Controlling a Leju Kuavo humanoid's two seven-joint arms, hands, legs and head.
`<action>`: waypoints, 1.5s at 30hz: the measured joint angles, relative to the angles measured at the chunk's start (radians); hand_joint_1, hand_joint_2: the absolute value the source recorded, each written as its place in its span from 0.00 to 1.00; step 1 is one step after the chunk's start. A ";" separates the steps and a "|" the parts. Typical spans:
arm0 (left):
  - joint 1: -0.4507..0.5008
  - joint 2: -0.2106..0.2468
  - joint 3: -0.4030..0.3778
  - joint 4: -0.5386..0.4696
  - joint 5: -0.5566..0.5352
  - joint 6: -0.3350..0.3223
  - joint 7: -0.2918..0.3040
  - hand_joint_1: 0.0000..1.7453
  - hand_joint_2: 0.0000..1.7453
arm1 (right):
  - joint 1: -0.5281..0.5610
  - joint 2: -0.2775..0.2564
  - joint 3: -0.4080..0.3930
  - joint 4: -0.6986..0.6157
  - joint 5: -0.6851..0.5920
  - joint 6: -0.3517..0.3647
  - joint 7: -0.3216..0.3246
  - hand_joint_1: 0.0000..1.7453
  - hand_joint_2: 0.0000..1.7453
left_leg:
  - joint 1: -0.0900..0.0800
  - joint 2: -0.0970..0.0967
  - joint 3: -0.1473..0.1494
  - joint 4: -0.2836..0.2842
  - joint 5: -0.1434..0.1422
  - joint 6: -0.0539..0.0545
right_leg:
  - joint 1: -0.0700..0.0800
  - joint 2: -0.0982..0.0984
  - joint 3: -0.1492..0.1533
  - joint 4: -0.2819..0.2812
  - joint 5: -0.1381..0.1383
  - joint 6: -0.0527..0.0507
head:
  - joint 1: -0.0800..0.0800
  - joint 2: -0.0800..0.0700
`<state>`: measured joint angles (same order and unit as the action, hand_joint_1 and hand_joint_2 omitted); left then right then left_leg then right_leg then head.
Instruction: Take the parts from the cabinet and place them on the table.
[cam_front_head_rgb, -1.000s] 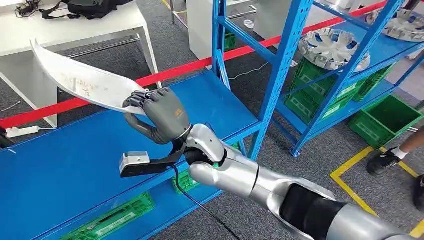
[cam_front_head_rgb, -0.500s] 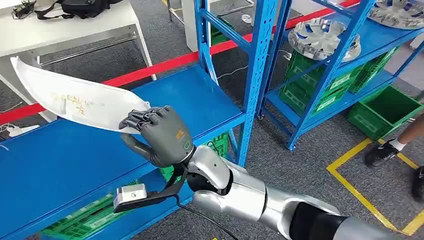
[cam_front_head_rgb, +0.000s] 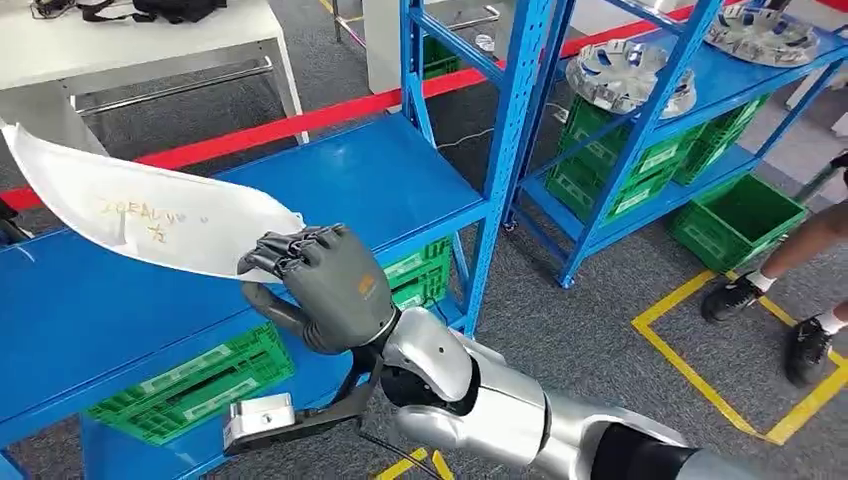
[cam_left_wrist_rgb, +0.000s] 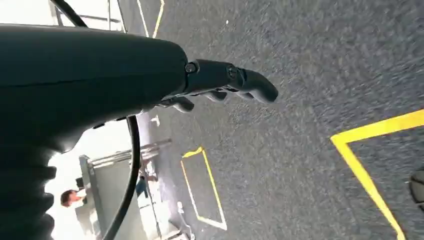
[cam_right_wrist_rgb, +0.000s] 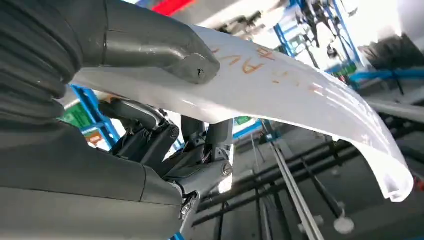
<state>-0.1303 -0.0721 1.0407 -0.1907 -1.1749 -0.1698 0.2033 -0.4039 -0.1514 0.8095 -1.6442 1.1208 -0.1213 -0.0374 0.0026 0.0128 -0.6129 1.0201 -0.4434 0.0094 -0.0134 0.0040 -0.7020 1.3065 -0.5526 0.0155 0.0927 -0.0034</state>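
Right hand (cam_front_head_rgb: 325, 285) wrapped around one end of a long, curved white part (cam_front_head_rgb: 140, 215), thumb underneath and dark fingers (cam_front_head_rgb: 285, 245) curled over the top edge. Seen again from the right wrist: thick grey thumb (cam_right_wrist_rgb: 165, 47) pressed on the white part (cam_right_wrist_rgb: 300, 95), fingers tucked under it. Orange scribbles on the part's face. Held up in the air above the blue shelf (cam_front_head_rgb: 370, 185), over its front edge, with the far tip reaching out toward the shelf's back edge. Not touching the shelf as far as can be told.

Left hand (cam_left_wrist_rgb: 220, 85) hanging down over grey carpet, holding nothing, fingers a little bent and apart.

Green crates (cam_front_head_rgb: 190, 385) sitting under the blue shelf. Second blue rack off to the right, with round silver wheel covers (cam_front_head_rgb: 625, 75) on its shelf and more green crates below. White table (cam_front_head_rgb: 130, 50) at the back left, behind a red strip. Yellow lines on the floor by a person's shoes (cam_front_head_rgb: 730, 295).
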 joint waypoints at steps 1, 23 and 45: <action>0.000 0.000 0.000 0.000 0.006 0.000 0.000 0.00 1.00 | -0.007 0.003 0.000 0.000 -0.004 0.011 -0.003 1.00 1.00 | 0.000 0.000 -0.014 0.005 0.007 -0.003 | 0.002 0.000 0.054 -0.062 0.029 -0.005 | 0.000 0.000; -0.011 -0.024 0.048 0.001 0.018 0.000 -0.008 0.00 1.00 | -0.092 0.042 0.016 0.199 -0.079 -0.067 -0.079 1.00 1.00 | 0.019 -0.017 0.101 0.006 -0.095 -0.030 | -0.008 -0.012 0.030 -0.282 0.190 0.011 | 0.000 0.000; 0.009 -0.018 0.040 0.002 0.003 0.000 -0.018 0.00 1.00 | -0.024 0.019 0.007 0.157 -0.050 -0.049 -0.035 1.00 1.00 | 0.012 -0.010 -0.087 0.299 -0.138 -0.067 | 0.015 -0.015 0.102 -0.307 0.115 -0.055 | -0.004 0.000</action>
<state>-0.1210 -0.0896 1.0811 -0.1885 -1.1722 -0.1701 0.1854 -0.4275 -0.1319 0.8168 -1.4874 1.0708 -0.1701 -0.0724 0.0144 0.0027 -0.6996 1.3196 -0.5813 -0.0580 0.0011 -0.0105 -0.6002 0.9995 -0.4380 -0.0394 0.0889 -0.0034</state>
